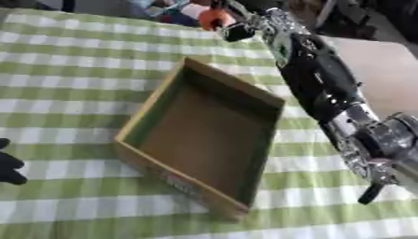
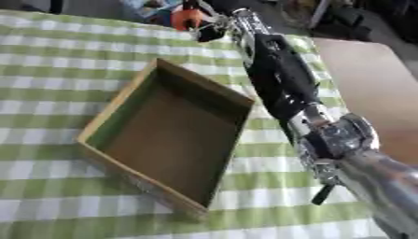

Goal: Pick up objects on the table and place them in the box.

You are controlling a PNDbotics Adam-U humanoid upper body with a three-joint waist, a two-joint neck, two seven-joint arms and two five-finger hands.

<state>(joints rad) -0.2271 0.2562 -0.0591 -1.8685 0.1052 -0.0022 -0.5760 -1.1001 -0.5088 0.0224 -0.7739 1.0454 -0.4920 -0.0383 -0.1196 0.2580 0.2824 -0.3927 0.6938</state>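
Right robot hand (image 1: 233, 29) reaches an orange object (image 1: 214, 18) beyond the box (image 1: 155, 100).

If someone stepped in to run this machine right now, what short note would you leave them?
Right robot hand: stretched to the table's far edge, at an orange thing; whether it grips it cannot be told.
Left robot hand: only dark fingers show at the left edge, idle.
Box: wooden, open, sitting on the green checked tablecloth, nothing inside.
Done: nothing is in the box yet.
Left: bring the orange thing back and put it in the box.
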